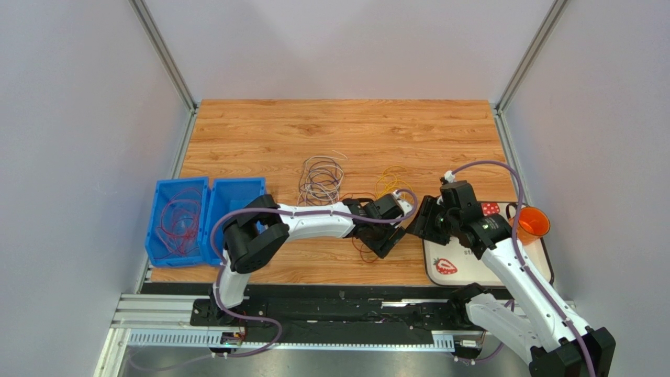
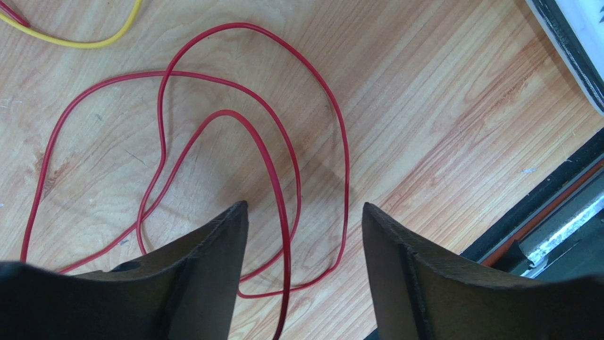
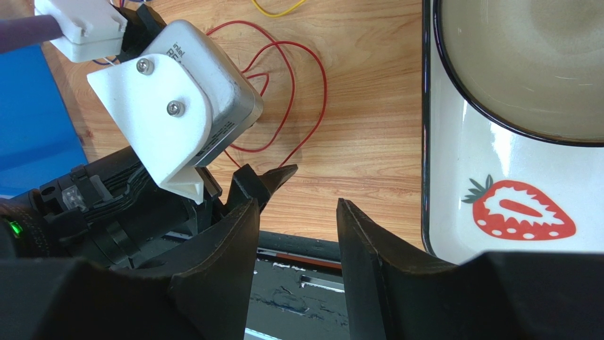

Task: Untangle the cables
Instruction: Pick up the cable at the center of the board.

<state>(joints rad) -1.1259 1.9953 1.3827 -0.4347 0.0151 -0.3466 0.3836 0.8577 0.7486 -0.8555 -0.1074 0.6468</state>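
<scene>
As left claw gapes, red cable lies between.

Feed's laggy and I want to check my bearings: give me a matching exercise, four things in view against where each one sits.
Things:
1 red cable
2 grey bundle
3 cup
4 bins

Places:
A far left
B far right, by the tray
C under the open left gripper
D centre, farthest back

Pairs: 1-C, 2-D, 3-B, 4-A
</scene>
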